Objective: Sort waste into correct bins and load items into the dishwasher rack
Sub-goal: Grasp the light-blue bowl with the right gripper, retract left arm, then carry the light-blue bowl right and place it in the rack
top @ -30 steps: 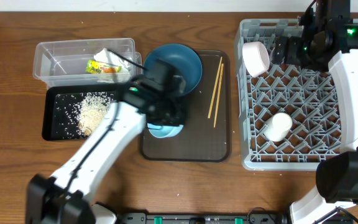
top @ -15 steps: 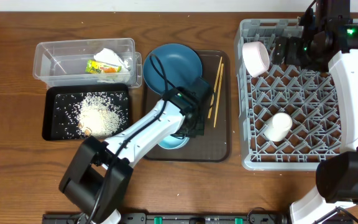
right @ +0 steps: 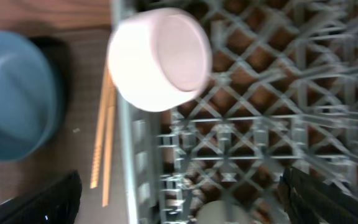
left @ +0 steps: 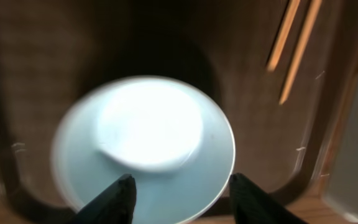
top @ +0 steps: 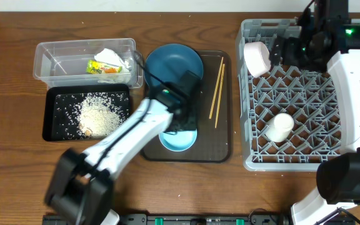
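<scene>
The left jaws stand partly open just above the pale blue bowl (top: 179, 140), gripping nothing. The bowl sits on the near part of the tray (top: 222, 149), just near of the plate (top: 174, 65). The right jaws gape wide and empty over the rack's (top: 305, 94) far side, beside the white bowl (top: 257, 57).

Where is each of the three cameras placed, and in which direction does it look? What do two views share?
Overhead: fixed above the table, facing straight down; left arm and right arm show.
Left wrist: on the left arm, facing down at the pale blue bowl; left gripper fingers at the bottom edge.
Right wrist: on the right arm, facing down at the white bowl in the dishwasher rack; right gripper fingers in the bottom corners.
Shared: both wrist views show the chopsticks.
</scene>
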Controlling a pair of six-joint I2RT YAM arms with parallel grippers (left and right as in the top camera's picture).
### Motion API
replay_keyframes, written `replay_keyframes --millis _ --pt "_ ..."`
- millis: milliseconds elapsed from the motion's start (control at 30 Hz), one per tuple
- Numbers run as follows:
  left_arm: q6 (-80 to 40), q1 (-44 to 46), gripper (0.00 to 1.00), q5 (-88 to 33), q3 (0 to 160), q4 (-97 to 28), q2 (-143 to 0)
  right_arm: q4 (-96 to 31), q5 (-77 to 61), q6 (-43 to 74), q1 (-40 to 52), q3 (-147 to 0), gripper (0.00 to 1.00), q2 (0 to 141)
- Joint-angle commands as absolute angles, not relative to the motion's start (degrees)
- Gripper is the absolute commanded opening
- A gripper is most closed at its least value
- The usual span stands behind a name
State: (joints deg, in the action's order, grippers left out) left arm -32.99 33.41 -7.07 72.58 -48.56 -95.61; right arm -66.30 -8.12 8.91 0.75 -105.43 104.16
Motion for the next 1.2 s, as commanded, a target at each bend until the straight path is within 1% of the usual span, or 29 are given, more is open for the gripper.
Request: replay_keyframes --millis 0,67,200,367,567,700,767,900,967,1000,1067,1167 --pt "-32.60 28.42 0.56 -6.15 75.26 -50.28 -87.42 -66.43 -11.64 9.61 4.82 -105.91 0.99 103.31" --pt "-31.07 24.86 0.59 -6.15 75.26 -51.90 -83.13 -66.43 -11.64 9.61 7.46 -105.49 0.99 103.31" --pt "-26.89 17.93 0.61 -6.13 75.26 -53.91 -75.88 -66.11 -11.62 9.10 14.28 -103.09 0.99 103.31" --pt "-22.52 11.90 0.66 -6.13 75.24 -54.00 -71.64 -63.57 -11.62 8.91 21.96 -96.12 0.98 103.31" --pt "-22.06 9.13 0.70 -6.11 75.24 -54.22 -72.12 -55.35 -12.14 9.52 30.24 -85.12 0.95 103.31" --pt "-22.06 9.06 0.71 -5.91 75.20 -54.24 -72.97 -48.56 -12.27 13.06 34.41 -79.44 0.92 103.42" --pt "-22.09 9.06 0.72 -5.89 74.94 -54.26 -73.10 -46.24 -12.27 15.22 35.51 -77.52 0.89 104.09" --pt "-22.09 9.06 0.72 -5.91 74.26 -54.41 -73.10 -45.82 -12.97 16.75 36.32 -76.66 0.80 107.53" --pt "-22.09 9.06 0.81 -5.91 74.11 -54.41 -73.10 -45.74 -14.59 16.71 36.29 -76.66 0.72 109.65" --pt "-22.09 9.06 0.82 -5.91 74.11 -54.39 -73.10 -45.74 -15.11 16.71 36.29 -76.66 0.69 110.63" --pt "-22.09 9.06 0.83 -5.91 74.11 -54.39 -73.10 -45.74 -15.62 16.71 36.29 -76.66 0.58 112.40" --pt "-22.09 9.06 0.84 -5.91 74.11 -54.39 -73.10 -45.45 -16.19 16.71 36.25 -76.69 0.36 113.25"
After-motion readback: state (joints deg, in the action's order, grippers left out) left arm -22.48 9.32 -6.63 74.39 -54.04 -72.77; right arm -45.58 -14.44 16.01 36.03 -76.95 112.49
